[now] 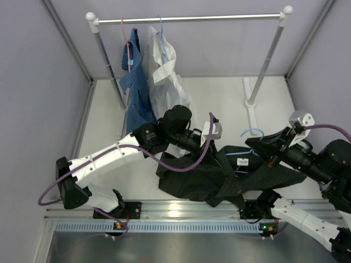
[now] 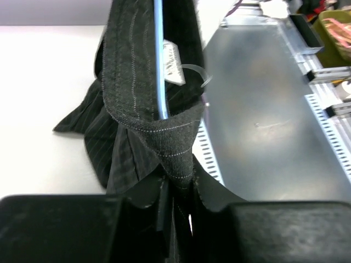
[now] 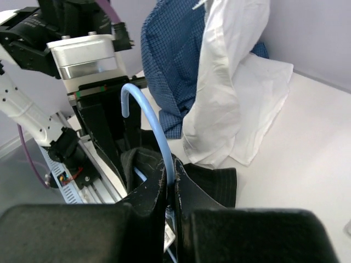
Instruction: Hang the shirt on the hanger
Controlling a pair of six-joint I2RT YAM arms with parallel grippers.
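The right gripper (image 3: 170, 176) clamps the hanger (image 3: 160, 137) steady so the left gripper (image 2: 178, 189), seemingly pinching the shirt (image 2: 126, 71) collar, can dress it

black pinstriped shirt (image 2: 131, 71), light-blue hanger (image 3: 162, 137), blue checked shirt (image 1: 140, 98)
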